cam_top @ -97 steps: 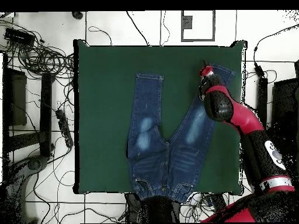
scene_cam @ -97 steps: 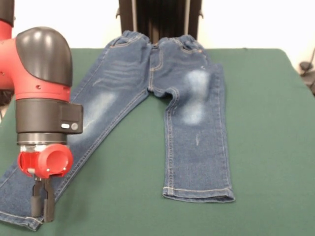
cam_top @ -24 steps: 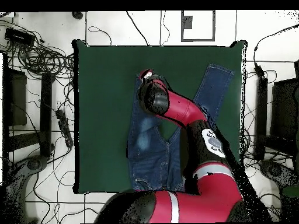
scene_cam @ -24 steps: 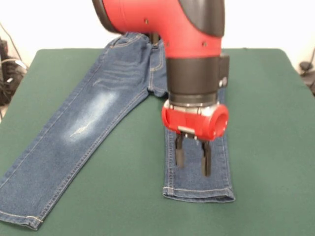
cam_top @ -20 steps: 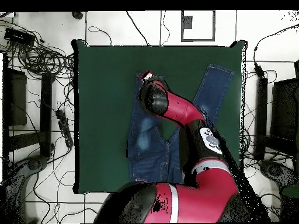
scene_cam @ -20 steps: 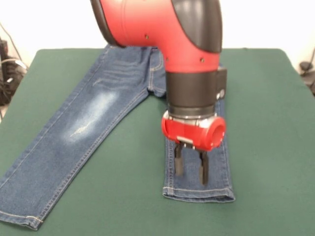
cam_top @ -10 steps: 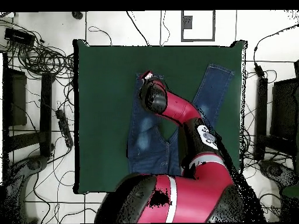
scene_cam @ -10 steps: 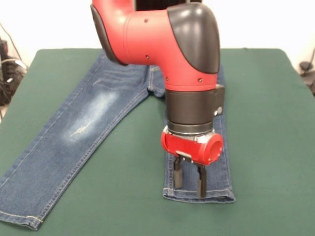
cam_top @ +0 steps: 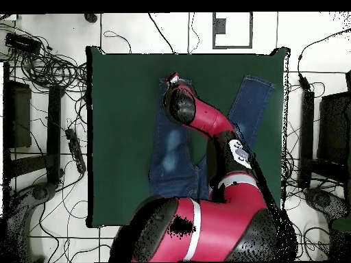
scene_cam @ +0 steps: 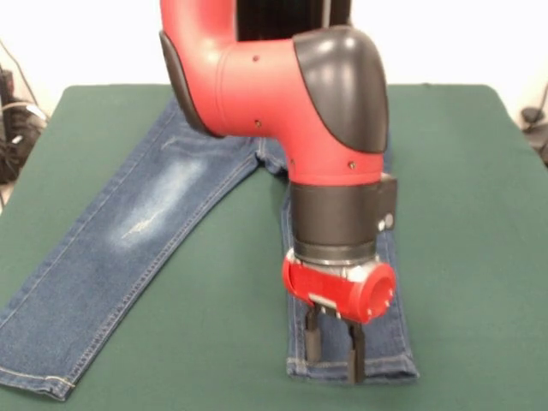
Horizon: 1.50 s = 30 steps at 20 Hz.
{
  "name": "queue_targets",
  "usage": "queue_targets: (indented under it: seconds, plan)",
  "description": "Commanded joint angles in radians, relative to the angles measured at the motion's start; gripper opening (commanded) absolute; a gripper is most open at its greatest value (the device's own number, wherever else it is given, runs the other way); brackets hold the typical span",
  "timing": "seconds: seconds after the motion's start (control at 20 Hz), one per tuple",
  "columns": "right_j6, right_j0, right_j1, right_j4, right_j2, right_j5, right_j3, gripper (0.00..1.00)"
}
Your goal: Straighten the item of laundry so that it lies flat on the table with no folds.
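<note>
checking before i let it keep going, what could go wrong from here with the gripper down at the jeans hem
The gripper stands at the hem of the jeans leg, fingers apart. If it drags further, that hem could run off the near edge of the table, which looks close. A shallow pinch may slip and bunch the denim into a new fold. The other leg lies splayed and would stay that way.

Claw (scene_cam: 333, 351) pointing down, fingers wide apart

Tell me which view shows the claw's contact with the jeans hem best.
The front view: the claw stands at the hem of the jeans, its two fingers apart on the denim. In the overhead view the arm's wrist covers the claw, and only a bit of red shows at the leg's end.
</note>
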Motion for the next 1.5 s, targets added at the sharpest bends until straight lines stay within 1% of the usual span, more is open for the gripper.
queue_targets:
  seconds: [0.05,0.2,0.45,0.65,0.75,0.8,0.85,0.95,1.05,1.1,1.15,1.3,1.5]
  plan:
    - [0.132,0.083,0.124,0.107,0.052,0.047,-0.191,1.0]
    - [0.133,0.097,0.125,0.124,0.023,0.083,-0.214,1.0]
    - [0.116,0.097,0.152,0.133,0.028,0.108,-0.267,1.0]
    - [0.133,0.107,0.145,0.143,0.013,0.112,-0.26,1.0]
    - [0.149,0.112,0.123,0.143,-0.003,0.108,-0.228,1.0]
    - [0.158,0.116,0.105,0.141,-0.014,0.105,-0.206,1.0]
    - [0.176,0.128,0.078,0.146,-0.047,0.099,-0.175,1.0]
    - [0.185,0.127,-0.017,0.121,-0.078,0.11,-0.077,1.0]
    - [0.177,0.124,-0.121,0.096,-0.109,0.151,0.016,1.0]
    - [0.172,0.123,-0.159,0.092,-0.123,0.177,0.046,1.0]
    - [0.164,0.124,-0.191,0.086,-0.136,0.2,0.071,1.0]
    - [0.155,0.133,-0.252,0.084,-0.179,0.259,0.108,1.0]
    - [0.125,0.103,-0.315,0.068,-0.149,0.268,0.159,1.0]
